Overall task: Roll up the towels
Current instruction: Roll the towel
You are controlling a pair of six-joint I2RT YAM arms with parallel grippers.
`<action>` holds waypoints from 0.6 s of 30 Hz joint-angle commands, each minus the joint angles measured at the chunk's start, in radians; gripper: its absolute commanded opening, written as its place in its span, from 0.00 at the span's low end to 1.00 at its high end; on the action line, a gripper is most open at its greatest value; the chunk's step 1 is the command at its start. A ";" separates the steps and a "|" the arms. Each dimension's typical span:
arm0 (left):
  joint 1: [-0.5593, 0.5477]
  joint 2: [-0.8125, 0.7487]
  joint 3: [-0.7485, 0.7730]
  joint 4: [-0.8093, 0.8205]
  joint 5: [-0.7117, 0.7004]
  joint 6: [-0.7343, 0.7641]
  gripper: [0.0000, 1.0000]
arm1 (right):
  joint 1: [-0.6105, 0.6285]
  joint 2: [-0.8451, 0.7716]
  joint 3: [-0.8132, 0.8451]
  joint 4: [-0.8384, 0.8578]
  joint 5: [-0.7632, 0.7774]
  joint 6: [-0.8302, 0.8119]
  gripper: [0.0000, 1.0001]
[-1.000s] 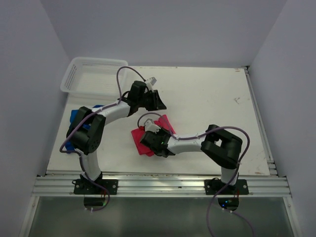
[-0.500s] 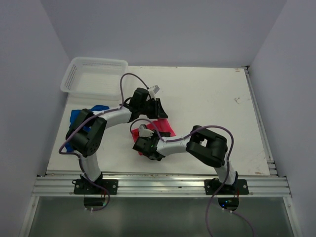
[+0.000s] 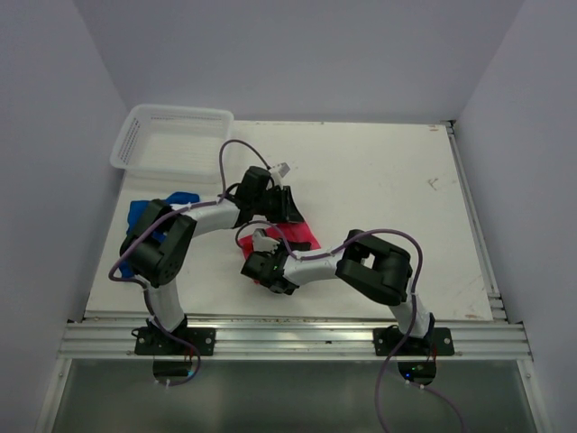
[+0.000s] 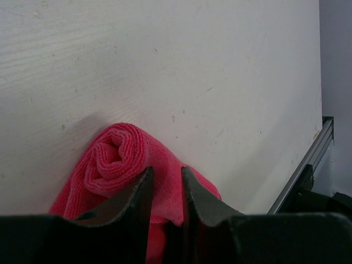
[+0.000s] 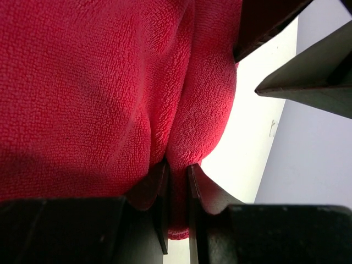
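Note:
A red towel (image 3: 296, 235) lies partly rolled on the white table, between the two grippers. My left gripper (image 3: 290, 208) is at its far edge, part open just over the red towel (image 4: 118, 159), with the rolled end just left of the fingers (image 4: 137, 192). My right gripper (image 3: 261, 267) is at its right edge, shut on a pinch of the red towel (image 5: 99, 93). A blue towel (image 3: 149, 212) lies at the table's left edge, mostly hidden by the left arm.
A white plastic basket (image 3: 171, 140) stands at the back left corner. The table (image 3: 388, 180) has a metal rail along its near edge (image 3: 297, 338). Grey walls close in on both sides.
My left gripper has moved nearer and down over the towel's far edge. My right gripper has hardly moved along the towel, which has bunched up and rolled smaller.

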 commanded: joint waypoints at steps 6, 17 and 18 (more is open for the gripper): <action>-0.007 0.066 -0.025 0.056 -0.053 0.009 0.30 | -0.026 -0.064 -0.021 0.011 -0.130 0.128 0.25; -0.006 0.094 -0.011 0.050 -0.066 0.002 0.30 | -0.034 -0.259 -0.090 0.026 -0.149 0.216 0.47; -0.006 0.097 -0.011 0.050 -0.066 0.003 0.30 | -0.034 -0.270 -0.091 0.027 -0.152 0.219 0.48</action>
